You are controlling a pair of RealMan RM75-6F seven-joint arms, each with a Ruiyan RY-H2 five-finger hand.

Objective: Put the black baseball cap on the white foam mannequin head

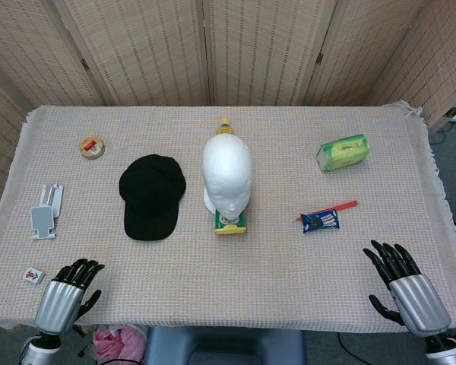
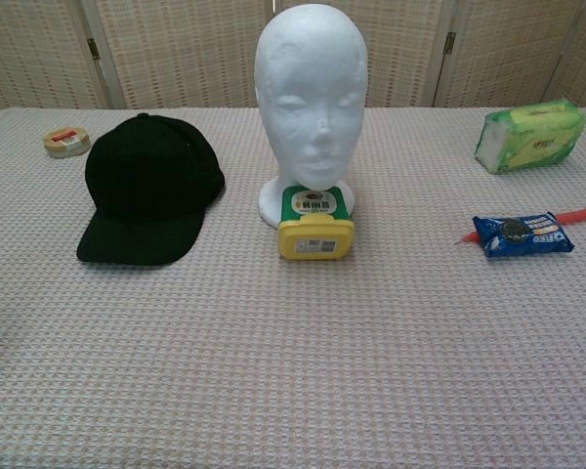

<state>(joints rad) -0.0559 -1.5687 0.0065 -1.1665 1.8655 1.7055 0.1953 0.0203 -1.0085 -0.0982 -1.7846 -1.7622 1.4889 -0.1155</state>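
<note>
- Step: approach, nothing grasped yet
- Black cap (image 1: pixel 152 196) lies flat on the bench (image 1: pixel 289 251), brim toward the near edge, just beside the white foam head (image 1: pixel 227 175) on the robot's left; the two are apart
- Foam head stands upright, bare, with a yellow-green box (image 2: pixel 315 225) touching its base in front
- Left hand (image 1: pixel 67 293) at the near edge, empty, fingers apart, partly curled
- Right hand (image 1: pixel 401 285) at the near edge, fingers spread, empty
- Next, by my reading: left hand reaches to the cap, grips crown or brim, lifts clear of the box

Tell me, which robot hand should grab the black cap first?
Probably the left hand. The black cap lies left of the white foam head, on that hand's side. The right hand sits far across the table, beyond the head.
</note>
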